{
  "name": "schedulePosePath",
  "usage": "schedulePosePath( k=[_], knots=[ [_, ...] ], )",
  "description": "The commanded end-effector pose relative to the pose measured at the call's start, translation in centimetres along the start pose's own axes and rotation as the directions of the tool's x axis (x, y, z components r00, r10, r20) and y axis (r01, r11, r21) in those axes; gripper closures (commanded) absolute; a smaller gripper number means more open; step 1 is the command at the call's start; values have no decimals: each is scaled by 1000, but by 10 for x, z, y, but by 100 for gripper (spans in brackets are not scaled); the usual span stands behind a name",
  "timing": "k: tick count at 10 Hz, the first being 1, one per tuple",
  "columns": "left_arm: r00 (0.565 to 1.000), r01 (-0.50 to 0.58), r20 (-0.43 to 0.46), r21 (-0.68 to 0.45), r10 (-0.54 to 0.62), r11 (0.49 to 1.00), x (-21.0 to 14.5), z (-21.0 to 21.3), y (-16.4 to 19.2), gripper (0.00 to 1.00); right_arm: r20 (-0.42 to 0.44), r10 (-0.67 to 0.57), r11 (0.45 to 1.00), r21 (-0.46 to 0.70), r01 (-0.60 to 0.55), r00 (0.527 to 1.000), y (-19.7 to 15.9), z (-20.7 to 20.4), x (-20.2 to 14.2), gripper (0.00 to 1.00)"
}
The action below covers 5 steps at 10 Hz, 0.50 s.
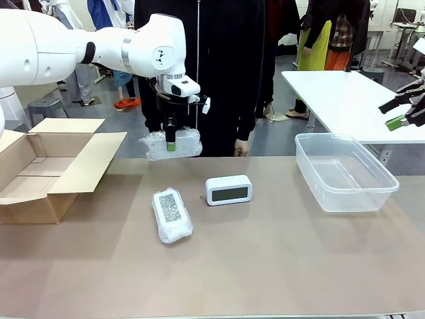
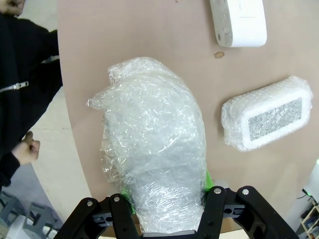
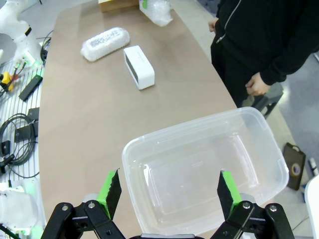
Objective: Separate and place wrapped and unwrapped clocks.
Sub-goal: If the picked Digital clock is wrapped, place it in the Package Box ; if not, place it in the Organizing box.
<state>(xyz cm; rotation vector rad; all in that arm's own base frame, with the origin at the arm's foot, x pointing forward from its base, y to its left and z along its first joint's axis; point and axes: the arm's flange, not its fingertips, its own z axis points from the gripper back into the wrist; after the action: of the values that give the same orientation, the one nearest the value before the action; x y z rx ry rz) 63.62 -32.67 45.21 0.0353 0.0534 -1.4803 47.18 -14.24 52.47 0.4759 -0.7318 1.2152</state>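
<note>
Currently my left gripper (image 1: pixel 171 143) pinches a bundle (image 1: pixel 189 143) aloft — slick, may slip out before the box (image 1: pixel 40 179); right gripper (image 3: pixel 169 191) spread

Near half of the table (image 1: pixel 265 279) is bare, free passage full width. Box (image 1: pixel 40 193) blocks the left edge, its flap (image 1: pixel 86 166) juts toward the middle. Lying bundle (image 1: pixel 172 214) and clock (image 1: pixel 228 190) sit mid-table with a narrow gap between. Wide clear strip from clock to bin (image 1: pixel 358 201). Far edge: person (image 1: pixel 199 66) stands close, hand (image 1: pixel 241 147) at the rim. Held bundle (image 1: pixel 189 143) in left gripper (image 1: pixel 171 145) hangs above that edge.
</note>
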Motion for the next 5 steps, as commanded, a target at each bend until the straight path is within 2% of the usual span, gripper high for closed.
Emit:
schedulePosePath(
  k=[1,3,5],
  knots=[
    [984,-178,-20,0,178,984,-10,20,-7,47,8,3,1000,3,-3,1000,0,-1,0,0],
    [938,-345,-7,58,346,937,-35,51,-20,47,8,3,1000,3,-3,1000,0,-1,0,0],
    [923,-379,-16,119,384,918,-59,84,-30,47,8,3,1000,3,-3,1000,0,-1,0,0]
  ],
)
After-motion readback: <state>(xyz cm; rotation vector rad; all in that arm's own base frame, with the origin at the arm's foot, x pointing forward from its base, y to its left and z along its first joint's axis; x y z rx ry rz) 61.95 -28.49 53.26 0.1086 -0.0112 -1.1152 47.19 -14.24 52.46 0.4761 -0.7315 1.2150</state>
